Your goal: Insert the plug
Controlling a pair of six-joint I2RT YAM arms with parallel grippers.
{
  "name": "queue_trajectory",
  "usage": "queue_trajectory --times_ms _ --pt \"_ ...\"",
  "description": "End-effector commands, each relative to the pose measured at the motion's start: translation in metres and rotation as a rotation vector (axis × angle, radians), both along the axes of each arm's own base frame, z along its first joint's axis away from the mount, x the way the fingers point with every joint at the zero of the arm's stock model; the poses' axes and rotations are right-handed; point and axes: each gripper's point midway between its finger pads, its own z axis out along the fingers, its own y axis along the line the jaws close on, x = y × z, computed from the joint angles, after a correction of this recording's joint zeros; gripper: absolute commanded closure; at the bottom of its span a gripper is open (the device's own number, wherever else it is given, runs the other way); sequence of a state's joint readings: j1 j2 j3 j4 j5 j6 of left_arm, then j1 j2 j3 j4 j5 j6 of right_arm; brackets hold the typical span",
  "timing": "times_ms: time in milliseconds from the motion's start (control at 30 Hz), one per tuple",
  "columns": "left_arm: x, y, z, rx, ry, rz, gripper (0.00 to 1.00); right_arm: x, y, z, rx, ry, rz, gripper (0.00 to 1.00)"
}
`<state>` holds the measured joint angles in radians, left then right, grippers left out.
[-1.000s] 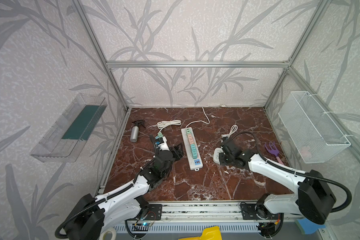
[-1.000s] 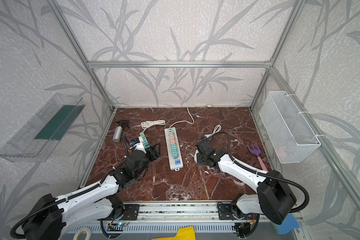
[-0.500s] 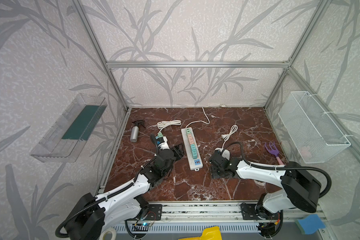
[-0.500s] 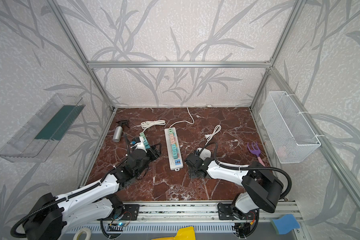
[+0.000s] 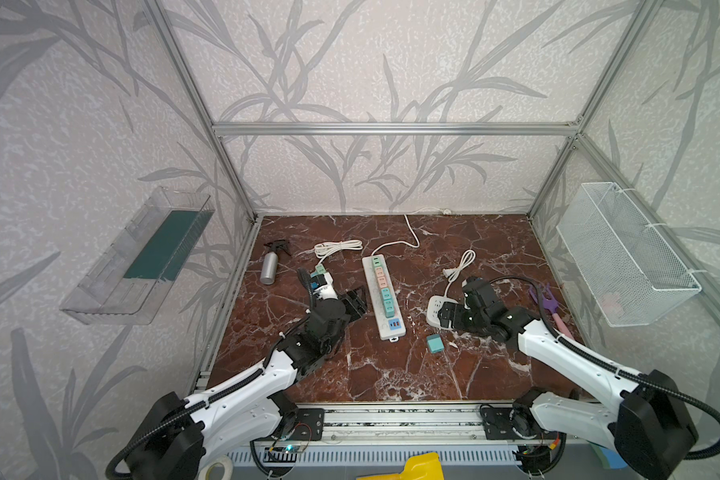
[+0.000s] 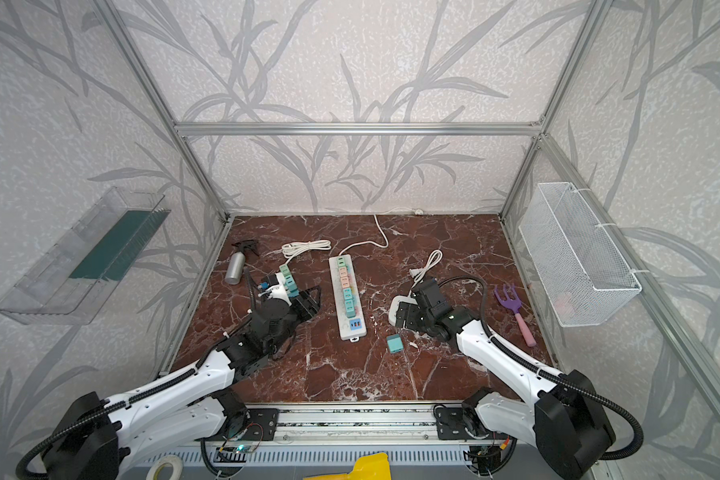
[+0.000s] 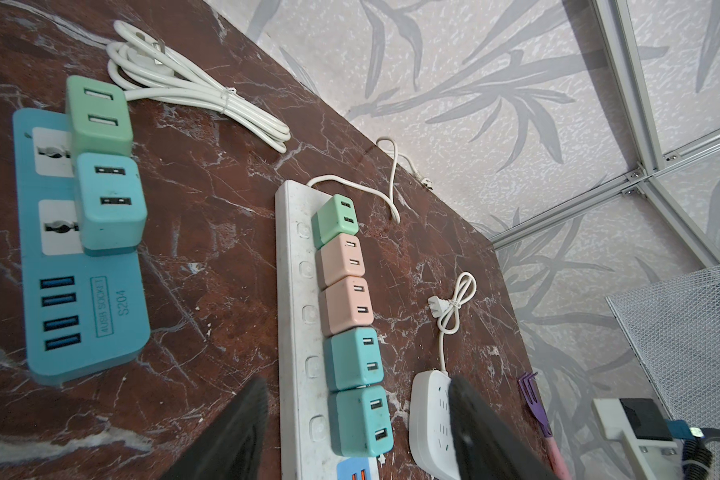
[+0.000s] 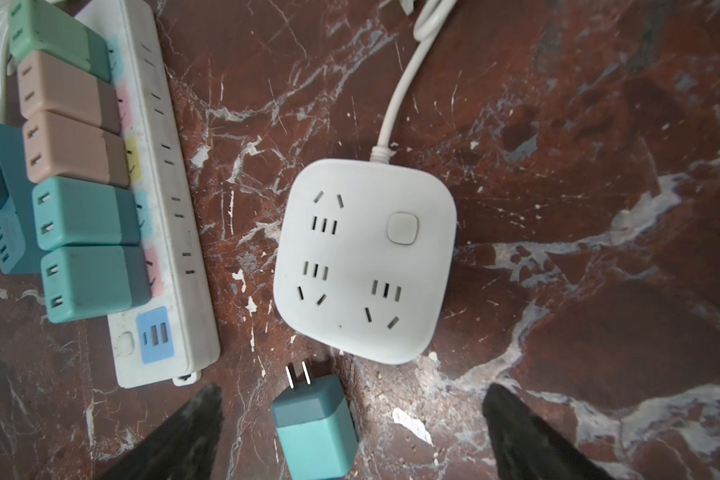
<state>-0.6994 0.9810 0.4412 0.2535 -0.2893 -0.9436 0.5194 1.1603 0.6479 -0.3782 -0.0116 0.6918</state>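
Right wrist: plug [image 8: 314,419] between wide-open right claw [image 8: 352,392]

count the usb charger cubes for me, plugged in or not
8. Five on the long white power strip: green, two pink, two teal. Two on the blue power strip: green, light blue. One teal charger lies loose on the table.

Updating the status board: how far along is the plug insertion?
Done: nothing on this plug yet; the teal plug lies loose on the table, prongs toward the white square socket, whose outlets are all empty. In hand: nothing; the right gripper is open over the plug, the left gripper open and empty. Left: grasp, align, push in.
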Motion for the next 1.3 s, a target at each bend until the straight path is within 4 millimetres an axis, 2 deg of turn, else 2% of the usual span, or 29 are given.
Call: queue_trajectory --times_ms 0,133,200,300,367,467,600,767,900,1100,1200,1267 --pt "0.000 0.004 0.004 0.005 -0.007 0.013 0.31 -0.003 0.021 -0.008 0.129 0.024 0.056 0.04" --pt "-0.001 0.006 0.005 0.010 -0.010 0.017 0.31 -0.005 0.033 -0.023 0.135 0.083 0.068 0.14" --pt "-0.001 0.006 0.005 0.009 -0.013 0.017 0.31 -0.001 0.034 -0.029 0.099 0.081 0.064 0.25" --pt "-0.002 0.008 0.005 0.014 -0.012 0.023 0.31 0.006 0.035 -0.034 0.077 0.083 0.053 0.58" --pt "-0.003 0.010 0.004 0.017 -0.010 0.027 0.31 0.009 0.040 -0.035 0.087 0.082 0.055 0.70" --pt "-0.003 0.013 0.003 0.018 -0.016 0.038 0.31 0.013 0.049 -0.037 0.105 0.092 0.076 0.75" --pt "-0.004 0.016 0.006 0.019 -0.031 0.048 0.31 0.015 0.072 -0.036 0.159 0.102 0.109 0.76" --pt "-0.004 0.017 0.006 0.026 -0.039 0.051 0.30 0.028 0.091 -0.044 0.108 0.097 0.125 0.78" --pt "-0.005 0.021 0.008 0.050 -0.047 0.055 0.30 0.052 0.081 -0.050 0.033 0.062 0.066 0.87" --pt "-0.007 0.027 0.014 0.059 -0.078 0.069 0.30 0.091 0.068 -0.059 -0.019 0.074 0.036 0.94" --pt "-0.007 0.028 0.019 0.061 -0.095 0.074 0.30 0.115 0.064 -0.053 -0.035 0.042 0.038 0.95" --pt "-0.006 0.028 0.021 0.066 -0.101 0.075 0.30 0.133 0.071 -0.039 -0.017 0.008 0.090 0.95"
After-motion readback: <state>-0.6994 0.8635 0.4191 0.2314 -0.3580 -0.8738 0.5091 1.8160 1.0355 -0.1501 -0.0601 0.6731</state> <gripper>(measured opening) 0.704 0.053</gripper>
